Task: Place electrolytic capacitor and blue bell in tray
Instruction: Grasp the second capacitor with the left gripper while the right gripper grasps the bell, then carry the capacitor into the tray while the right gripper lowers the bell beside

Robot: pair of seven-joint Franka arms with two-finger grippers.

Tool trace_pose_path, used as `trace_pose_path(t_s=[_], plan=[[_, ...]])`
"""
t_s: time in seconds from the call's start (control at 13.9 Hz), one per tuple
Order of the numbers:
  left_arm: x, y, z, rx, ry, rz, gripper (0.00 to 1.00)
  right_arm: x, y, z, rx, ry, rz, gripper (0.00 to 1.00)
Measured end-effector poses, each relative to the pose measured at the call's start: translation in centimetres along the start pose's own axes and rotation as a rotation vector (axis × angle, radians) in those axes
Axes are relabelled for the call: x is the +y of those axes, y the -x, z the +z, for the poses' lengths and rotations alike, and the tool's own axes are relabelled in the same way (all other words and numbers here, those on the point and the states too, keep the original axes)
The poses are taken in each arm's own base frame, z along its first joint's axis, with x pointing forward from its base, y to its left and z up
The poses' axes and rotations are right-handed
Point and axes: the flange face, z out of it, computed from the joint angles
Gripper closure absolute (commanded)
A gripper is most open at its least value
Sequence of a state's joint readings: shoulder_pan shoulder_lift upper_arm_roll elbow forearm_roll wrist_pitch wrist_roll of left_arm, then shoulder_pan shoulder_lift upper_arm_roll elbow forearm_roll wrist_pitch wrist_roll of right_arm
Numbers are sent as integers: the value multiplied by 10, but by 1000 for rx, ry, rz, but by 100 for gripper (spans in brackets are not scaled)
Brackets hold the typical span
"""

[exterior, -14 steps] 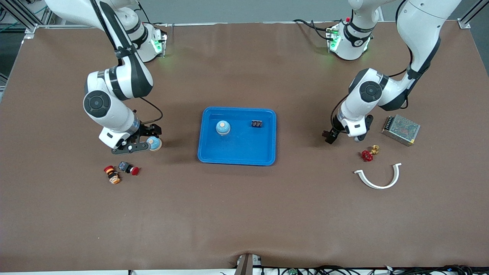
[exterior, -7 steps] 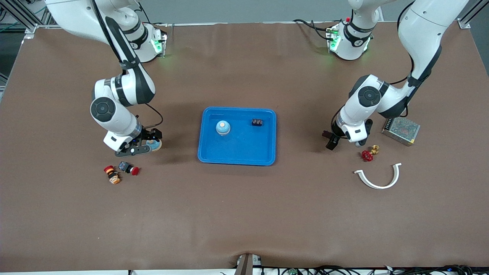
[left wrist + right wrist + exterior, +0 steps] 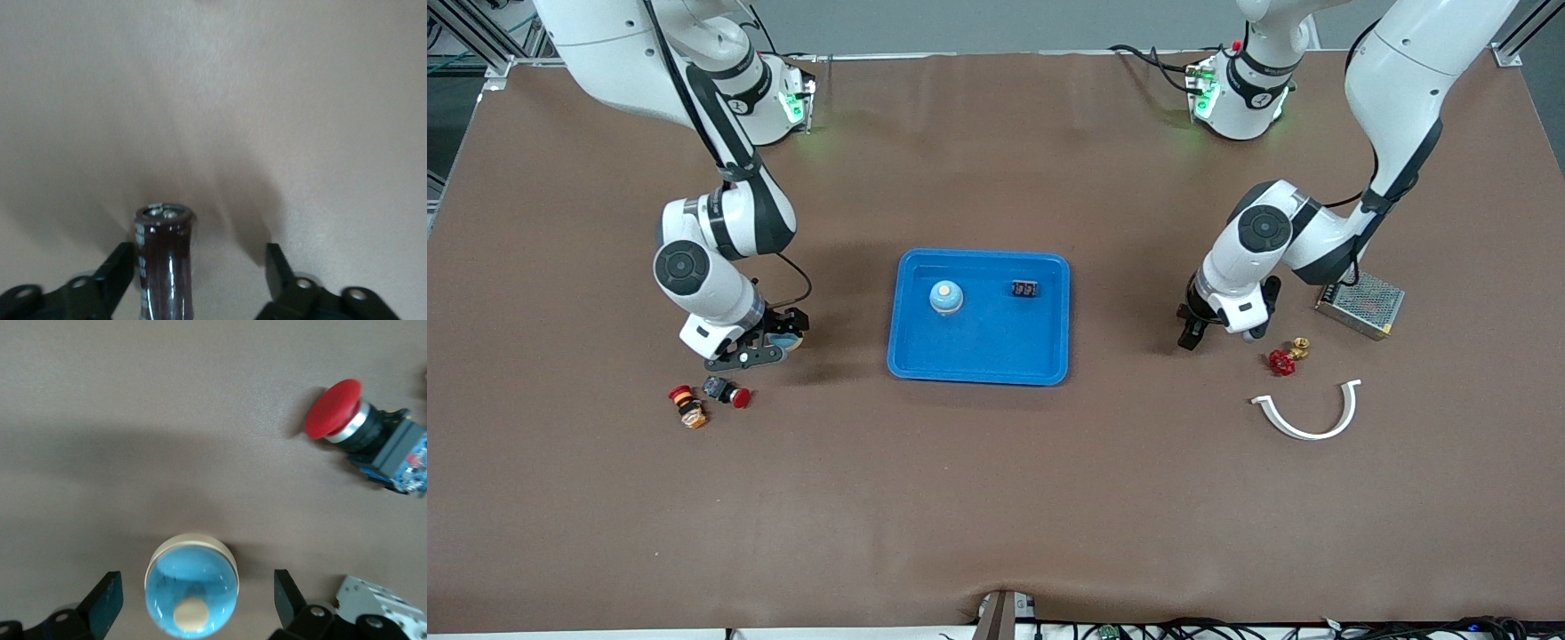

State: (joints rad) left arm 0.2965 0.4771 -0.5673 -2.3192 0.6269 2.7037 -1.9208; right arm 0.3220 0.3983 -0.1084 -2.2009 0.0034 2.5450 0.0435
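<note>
— Between the left gripper [image 3: 200, 273] fingers, wrist cam shows us a dark capacitor [image 3: 163, 257] upright on the table, touching one finger, jaws apart; front cam hides it.

— Right gripper [image 3: 197, 600], fingers spread, straddles a blue bell [image 3: 191, 592], button up. Tray [image 3: 978, 356] sits mid-table.
</note>
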Motion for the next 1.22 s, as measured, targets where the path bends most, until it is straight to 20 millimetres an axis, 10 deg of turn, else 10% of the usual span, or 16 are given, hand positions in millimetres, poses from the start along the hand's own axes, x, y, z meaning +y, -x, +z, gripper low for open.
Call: trace_pose_path(t_s=[0.22,0.43,0.79,1.22], plan=[[6,2,-4,3,12,-34,100,-1,4,16,-4,2,-3,0],[7,3,-5,16,20,-14,100,-2,4,17,-5,2,-4,0],[10,-3,-7,53,-8,-11,100,-2,4,17,-5,2,-4,62],[25,35,-27,45,1,-92,100,-3,4,15,-3,1,-5,64]])
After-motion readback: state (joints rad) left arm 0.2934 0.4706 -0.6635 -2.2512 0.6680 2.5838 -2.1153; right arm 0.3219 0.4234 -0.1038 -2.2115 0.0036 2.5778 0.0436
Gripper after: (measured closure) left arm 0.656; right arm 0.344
